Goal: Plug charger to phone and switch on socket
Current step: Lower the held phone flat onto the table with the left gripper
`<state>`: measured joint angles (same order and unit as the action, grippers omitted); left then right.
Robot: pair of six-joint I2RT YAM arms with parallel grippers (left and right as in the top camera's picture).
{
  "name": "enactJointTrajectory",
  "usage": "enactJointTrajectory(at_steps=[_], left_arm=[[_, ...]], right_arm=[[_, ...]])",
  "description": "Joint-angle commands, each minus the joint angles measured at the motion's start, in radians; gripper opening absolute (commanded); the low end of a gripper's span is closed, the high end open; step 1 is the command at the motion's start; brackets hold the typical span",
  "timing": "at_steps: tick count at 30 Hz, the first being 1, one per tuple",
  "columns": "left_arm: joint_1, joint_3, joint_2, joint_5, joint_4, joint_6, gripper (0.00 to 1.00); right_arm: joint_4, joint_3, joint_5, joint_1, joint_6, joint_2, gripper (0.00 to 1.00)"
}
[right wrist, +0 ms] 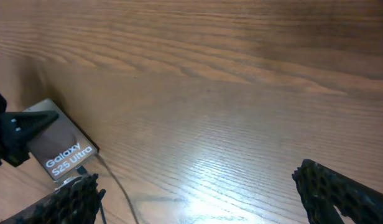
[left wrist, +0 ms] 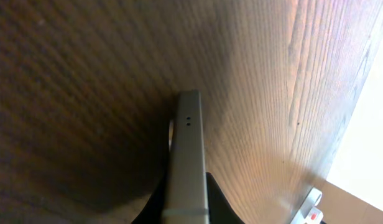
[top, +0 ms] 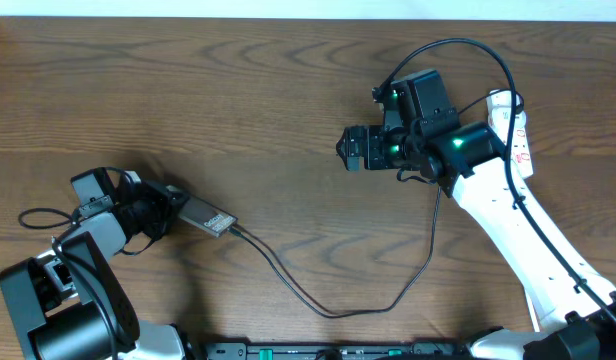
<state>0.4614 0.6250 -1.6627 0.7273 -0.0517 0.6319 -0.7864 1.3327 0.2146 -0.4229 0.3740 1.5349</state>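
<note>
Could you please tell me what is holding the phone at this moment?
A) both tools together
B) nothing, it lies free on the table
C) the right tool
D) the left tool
D: the left tool is shut on the phone, while the right tool stands open and empty, well apart from it.

The right end effector [right wrist: 196, 177] is seen with its two dark textured fingers [right wrist: 341, 196] spread wide, and nothing is gripped between them. The wooden surface [right wrist: 241, 74] is spread out ahead of it. Just beyond its left finger, the phone [right wrist: 61, 146] is shown, lettered "Galaxy S25 Ultra" and clamped by the left end effector [right wrist: 20, 134]. The charger [right wrist: 120, 190] is trailed from the phone's near end; whether the plug is seated cannot be told.
</note>
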Motion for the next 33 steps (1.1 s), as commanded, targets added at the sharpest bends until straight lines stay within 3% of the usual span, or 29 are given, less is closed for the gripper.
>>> enactJointTrajectory(at_steps=[1, 8, 12, 16, 21, 33], left_arm=[[-0.003, 0.005, -0.018, -0.068, -0.038, 0.006, 0.07], [-0.003, 0.005, -0.018, -0.078, -0.053, 0.005, 0.09], [-0.003, 0.005, -0.018, -0.078, -0.068, 0.005, 0.24], [-0.003, 0.005, -0.018, -0.078, -0.079, 0.005, 0.29], [-0.003, 0.005, -0.018, -0.085, -0.103, 0.005, 0.45], [-0.003, 0.005, -0.018, -0.097, -0.176, 0.004, 0.56]], right_arm=[[-0.003, 0.008, -0.023, -0.004, -0.012, -0.013, 0.99], [-0.006, 0.008, -0.023, -0.004, -0.012, -0.013, 0.99], [-0.007, 0.008, -0.022, -0.004, -0.012, -0.013, 0.99], [-0.008, 0.008, -0.022, -0.004, -0.012, -0.013, 0.99], [-0.008, 0.008, -0.022, -0.004, -0.012, -0.013, 0.99], [-0.011, 0.008, -0.022, -0.004, -0.012, -0.013, 0.99]])
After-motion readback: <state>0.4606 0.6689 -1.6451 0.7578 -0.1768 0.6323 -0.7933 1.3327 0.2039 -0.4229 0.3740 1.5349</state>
